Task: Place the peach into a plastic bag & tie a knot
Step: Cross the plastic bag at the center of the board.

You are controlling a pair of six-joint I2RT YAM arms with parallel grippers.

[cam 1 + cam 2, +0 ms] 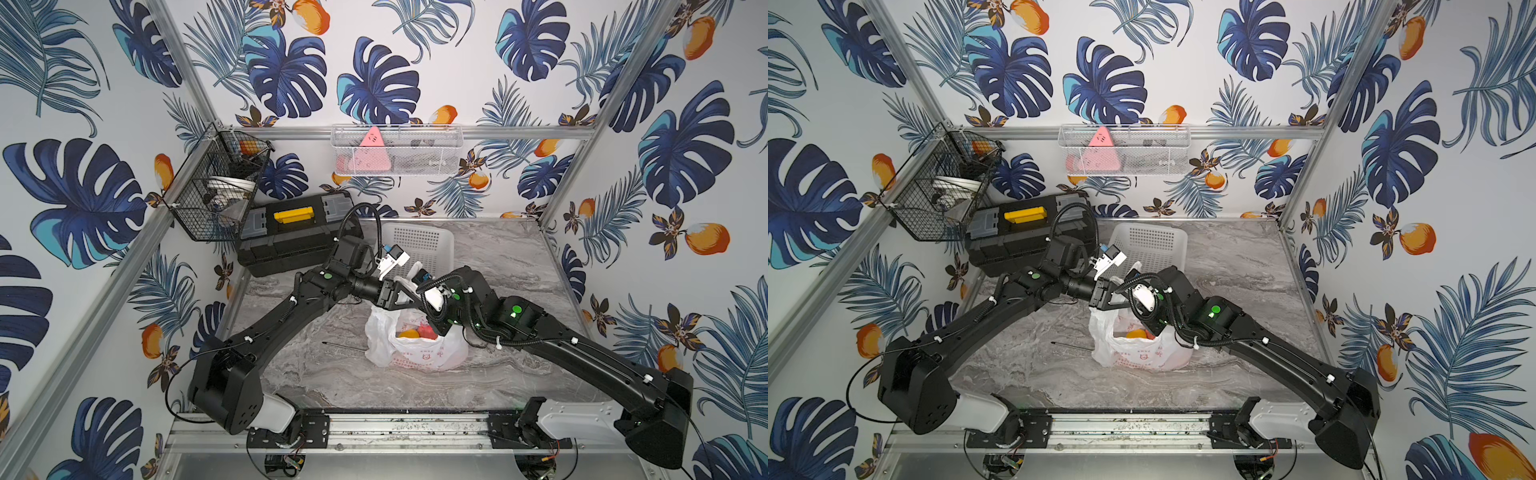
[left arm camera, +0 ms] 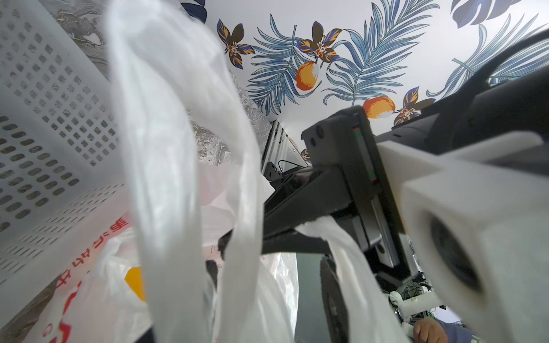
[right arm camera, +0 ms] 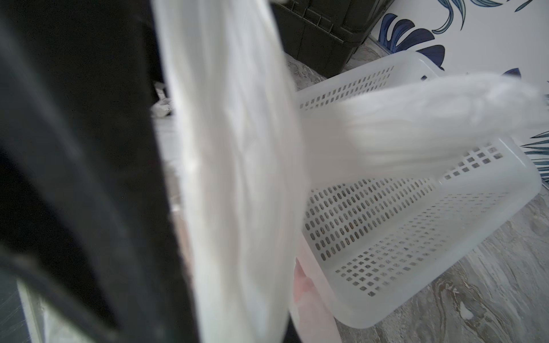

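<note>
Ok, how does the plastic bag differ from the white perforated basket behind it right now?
The plastic bag is soft, crumpled film with red print; the basket is rigid and plain, with rows of holes. The bag shows fruit inside; the basket shows none. The right gripper is shut on a bag handle; no gripper holds the basket. Both are whitish, translucent plastic.

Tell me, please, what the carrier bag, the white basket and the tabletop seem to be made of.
Plastic bag: thin translucent film, crinkled and limp.
White basket: rigid moulded plastic, semi-matte, perforated.
Tabletop: grey veined marble look; stone or printed laminate, cannot tell.
</note>
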